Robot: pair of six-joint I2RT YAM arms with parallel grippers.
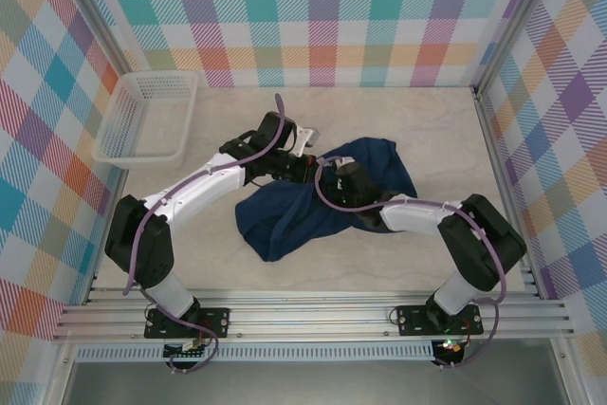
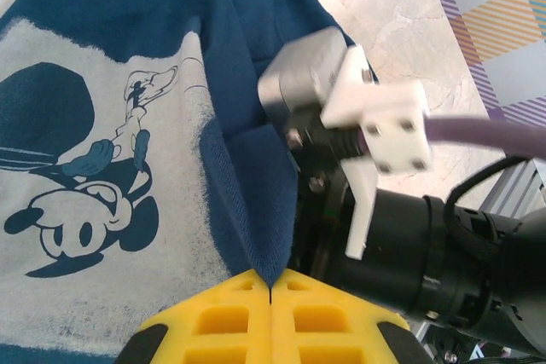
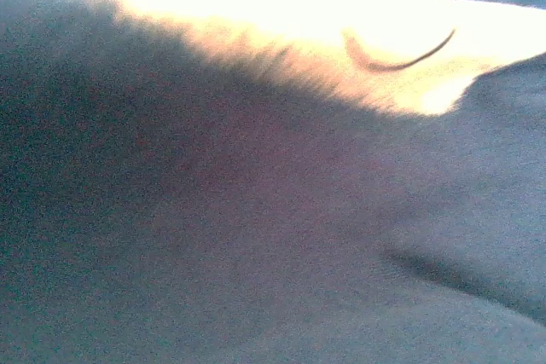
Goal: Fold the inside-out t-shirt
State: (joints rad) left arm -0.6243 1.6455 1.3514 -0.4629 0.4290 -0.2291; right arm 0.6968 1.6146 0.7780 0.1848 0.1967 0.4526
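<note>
Pinching a raised ridge of navy cloth, your left claw (image 2: 270, 283) has its yellow fingers (image 2: 226, 317) pressed flat together on the inside-out t-shirt (image 2: 128, 6). The grip sits just beside a pale cartoon print (image 2: 85, 185) that looks crisp, as a print does from the right side. Your right claw (image 1: 330, 179) sits close by, nosed into the same bunch of fabric. Its wrist camera is smothered in dark cloth, so you cannot tell whether those jaws are wide, narrow or holding anything. From above, the two arms meet over the middle of the table (image 1: 408, 120). The shirt lies there in a rumpled heap, part of it bunched around the right wrist and the rest spilling toward the near edge. The white mesh basket (image 1: 147, 116) stands well apart at the far left corner. By the look of it, the job is in its early going: no clean fold shows, no sleeve is laid in, and the garment is not spread flat. On that reading, the flattening and every fold lie ahead of you.
</note>
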